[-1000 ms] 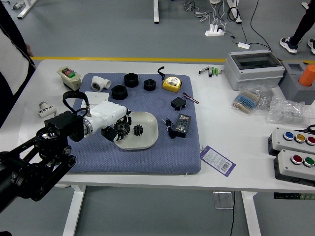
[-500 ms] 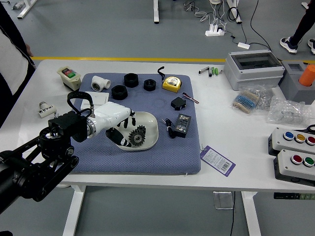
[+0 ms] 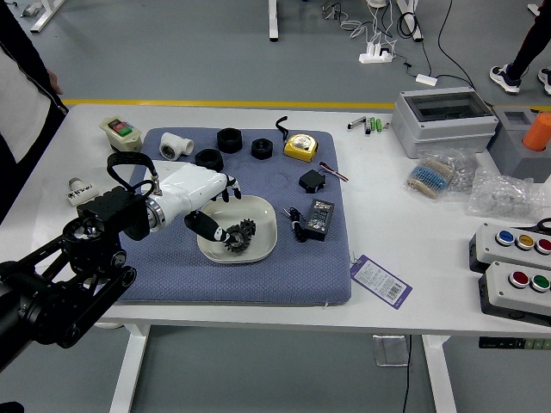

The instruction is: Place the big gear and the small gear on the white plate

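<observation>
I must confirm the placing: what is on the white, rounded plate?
On the plate, black toothed gear material shows; it is two gears. The robot's white-and-black left hand covers the plate's upper-left edge, hiding that part.

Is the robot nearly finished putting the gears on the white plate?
Nearly, it seems. The dark gears are bunched together on the white plate. The left hand has its fingers spread and seems to grip nothing. Probably it only needs to move away.
</observation>
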